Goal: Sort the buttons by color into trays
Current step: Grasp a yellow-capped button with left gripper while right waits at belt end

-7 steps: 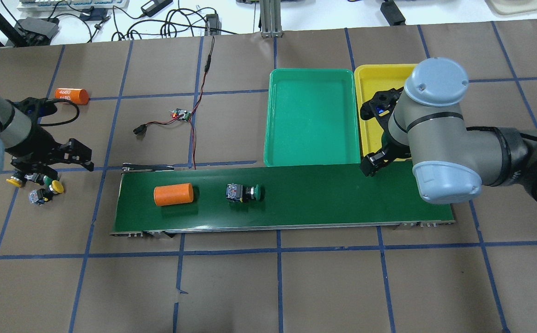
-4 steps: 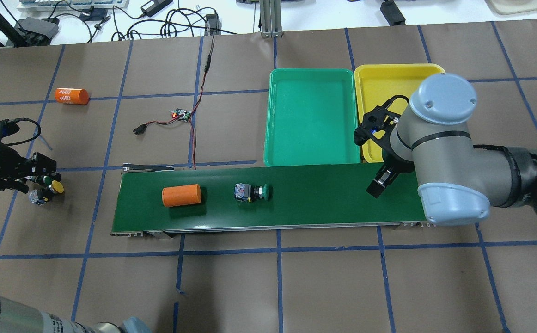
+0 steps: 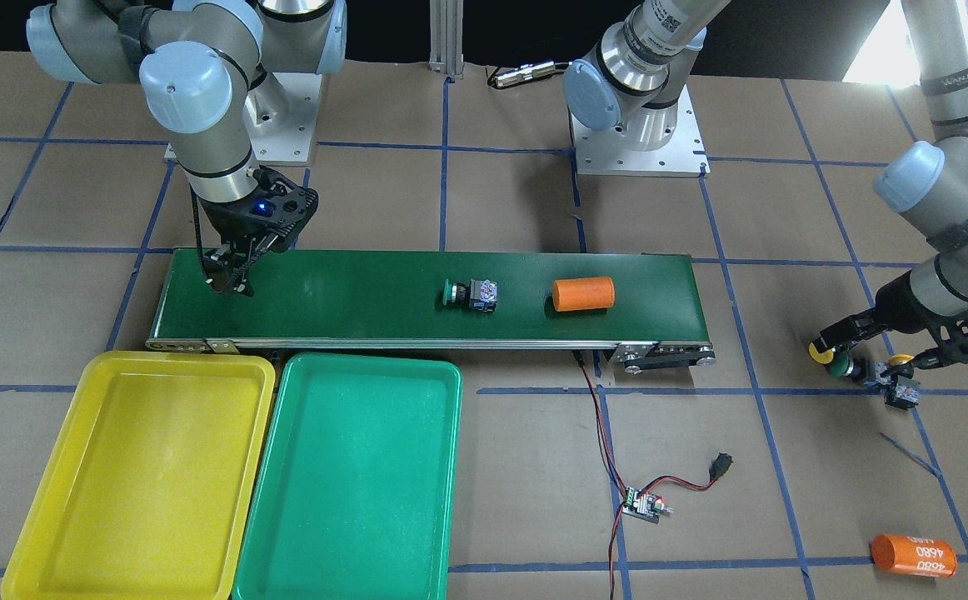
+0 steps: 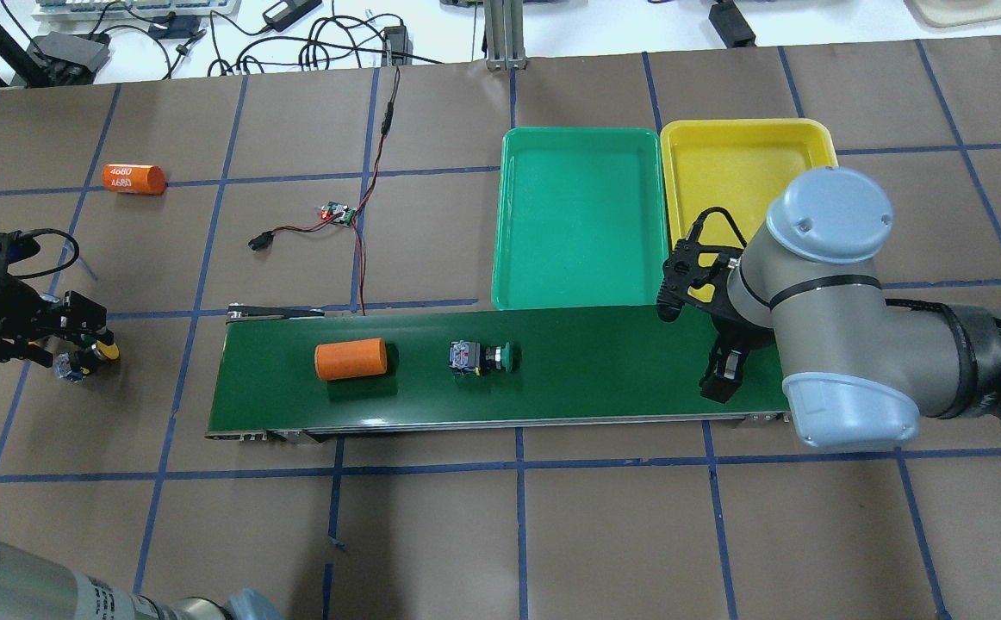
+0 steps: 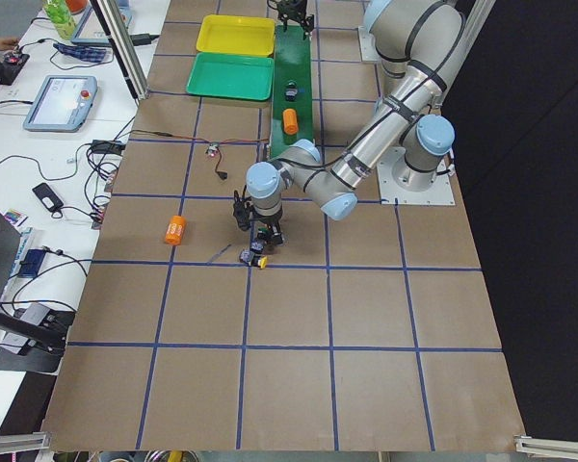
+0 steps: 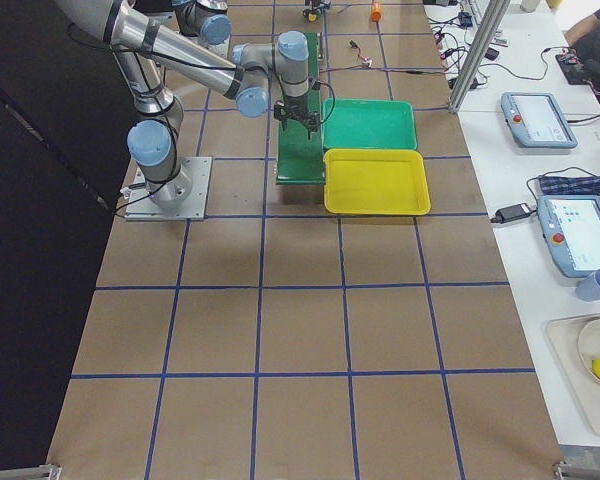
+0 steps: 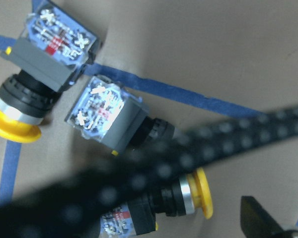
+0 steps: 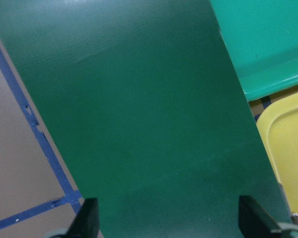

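Right claw [image 4: 690, 355] is spread wide with nothing between the fingers. You can check that in its wrist view: both tips well apart over bare conveyor belt [image 4: 595, 362]. It hangs over the belt end next to the trays. Yellow tray [image 4: 742, 164] sits by that end, with green tray [image 4: 582, 220] just beside it toward the belt's middle. Both lie just beside the belt edge away from the robot.

Further along the belt, well apart from that claw, green button [image 4: 483, 357] lies on its side. Its cap points toward the right claw and its terminals toward orange cylinder [image 4: 351, 359], which is also on the belt, near but not touching.

Left claw [image 3: 884, 350] is off the belt's other end, low over the table [image 4: 466, 534], also wide, straddling three buttons on their sides. Its wrist view gives you upper yellow button [image 7: 44, 64], lower yellow button [image 7: 159, 206] and middle button [image 7: 107, 116] packed between them. A blurred black cable [image 7: 213, 148] hides the middle one's cap. The front view shows a green cap [image 3: 840, 365] in that cluster. Can't tell you whether the fingers touch any of them.

Circuit board [image 4: 338, 212] with red-black wires lies on the table beyond the belt. Second orange cylinder [image 4: 133, 178], marked 4680, is well apart from everything.
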